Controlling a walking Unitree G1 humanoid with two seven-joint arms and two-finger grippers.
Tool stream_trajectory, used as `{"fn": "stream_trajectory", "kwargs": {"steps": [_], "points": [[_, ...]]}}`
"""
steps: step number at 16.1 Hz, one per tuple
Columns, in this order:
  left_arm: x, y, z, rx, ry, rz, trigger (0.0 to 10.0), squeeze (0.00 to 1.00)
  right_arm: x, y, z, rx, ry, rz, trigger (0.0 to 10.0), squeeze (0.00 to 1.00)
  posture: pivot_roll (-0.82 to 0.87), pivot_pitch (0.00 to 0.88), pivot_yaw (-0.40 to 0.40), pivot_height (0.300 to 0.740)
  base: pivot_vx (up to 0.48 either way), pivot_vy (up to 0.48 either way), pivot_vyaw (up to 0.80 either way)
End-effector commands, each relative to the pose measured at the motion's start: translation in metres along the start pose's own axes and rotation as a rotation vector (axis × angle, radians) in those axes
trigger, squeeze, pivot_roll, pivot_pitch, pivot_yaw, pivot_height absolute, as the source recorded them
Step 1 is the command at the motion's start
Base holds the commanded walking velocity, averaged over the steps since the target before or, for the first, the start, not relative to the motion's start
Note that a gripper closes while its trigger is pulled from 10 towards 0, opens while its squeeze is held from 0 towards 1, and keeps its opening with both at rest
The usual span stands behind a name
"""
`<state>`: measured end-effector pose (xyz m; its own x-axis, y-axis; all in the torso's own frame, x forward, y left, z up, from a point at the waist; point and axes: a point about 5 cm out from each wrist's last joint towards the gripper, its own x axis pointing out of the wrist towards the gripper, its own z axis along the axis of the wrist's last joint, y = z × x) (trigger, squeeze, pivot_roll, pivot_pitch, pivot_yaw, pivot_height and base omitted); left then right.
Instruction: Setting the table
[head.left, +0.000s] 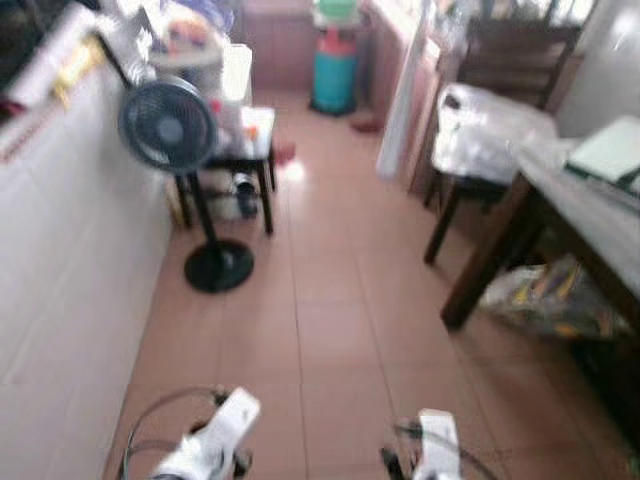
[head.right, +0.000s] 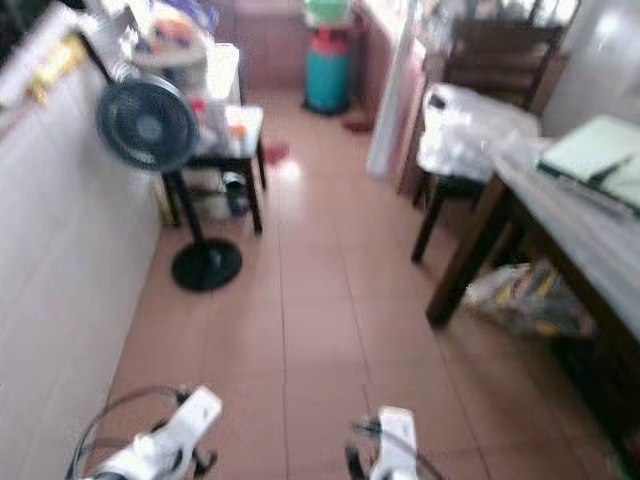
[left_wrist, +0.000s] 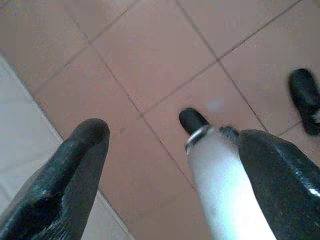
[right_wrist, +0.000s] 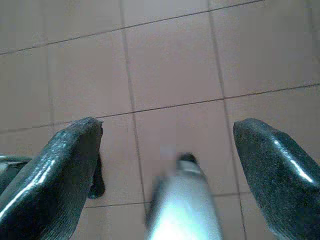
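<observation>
Two robot arms hang low near the bottom of the head views, over a floor (head.left: 330, 330) of reddish-brown tiles, and the picture is a bit blurry. The left hand (left_wrist: 170, 165) has its two black fingers (left_wrist: 75, 165) spread wide apart, and nothing is held between them. The right hand (right_wrist: 170, 165) is also wide open and holds nothing. Both hands point down at the tiles. On the robot's right stands a dark wooden desk (head.left: 590, 215) with a pale green flat thing (head.left: 608, 150) lying on top. Under that desk sits a crumpled plastic bag (head.left: 545, 295). Just past the desk is a chair (head.left: 490, 130) covered with clear plastic. On the robot's left a black standing fan (head.left: 168, 125) stands beside a white tiled wall. Behind the fan is a small dark side table (head.left: 245, 150) piled with things too blurry to name. Far back, near the wall, stands a teal and red gas tank (head.left: 335, 70).
</observation>
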<state>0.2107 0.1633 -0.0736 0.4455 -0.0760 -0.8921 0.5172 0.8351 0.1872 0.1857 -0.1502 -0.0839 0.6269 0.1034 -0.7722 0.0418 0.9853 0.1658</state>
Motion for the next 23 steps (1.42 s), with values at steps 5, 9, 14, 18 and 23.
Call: {"fn": "stream_trajectory", "kwargs": {"steps": [5, 9, 14, 18, 23], "points": [[0.0002, -0.0027, -0.0010, -0.026, -0.002, -0.020, 10.0, 0.00, -0.0027, -0.0065, -0.0079, 0.007, 0.023, -0.020, 10.0, 0.00, 0.03, 0.023, -0.002, 0.740, 0.000, 0.000, 0.00], [0.0001, -0.0028, -0.0025, -0.028, 0.001, -0.029, 10.0, 0.00, -0.0033, -0.0069, -0.0102, 0.017, 0.029, -0.024, 10.0, 0.00, 0.02, 0.031, 0.002, 0.740, 0.000, 0.352, 0.00], [0.0000, -0.0025, -0.0039, -0.021, 0.008, -0.032, 10.0, 0.00, -0.0033, -0.0062, -0.0107, 0.018, 0.031, -0.021, 10.0, 0.00, 0.02, 0.032, 0.001, 0.740, 0.000, 0.469, 0.00], [-0.0003, -0.0013, -0.0049, -0.014, 0.010, -0.033, 10.0, 0.00, -0.0030, -0.0046, -0.0107, 0.025, 0.030, -0.017, 10.0, 0.00, 0.03, 0.036, 0.006, 0.740, 0.000, 0.468, 0.00], [-0.0004, -0.0012, -0.0057, -0.007, 0.010, -0.035, 10.0, 0.00, -0.0034, -0.0056, -0.0115, 0.027, 0.028, -0.030, 10.0, 0.00, 0.02, 0.038, 0.006, 0.740, 0.000, 0.342, 0.00]]}}
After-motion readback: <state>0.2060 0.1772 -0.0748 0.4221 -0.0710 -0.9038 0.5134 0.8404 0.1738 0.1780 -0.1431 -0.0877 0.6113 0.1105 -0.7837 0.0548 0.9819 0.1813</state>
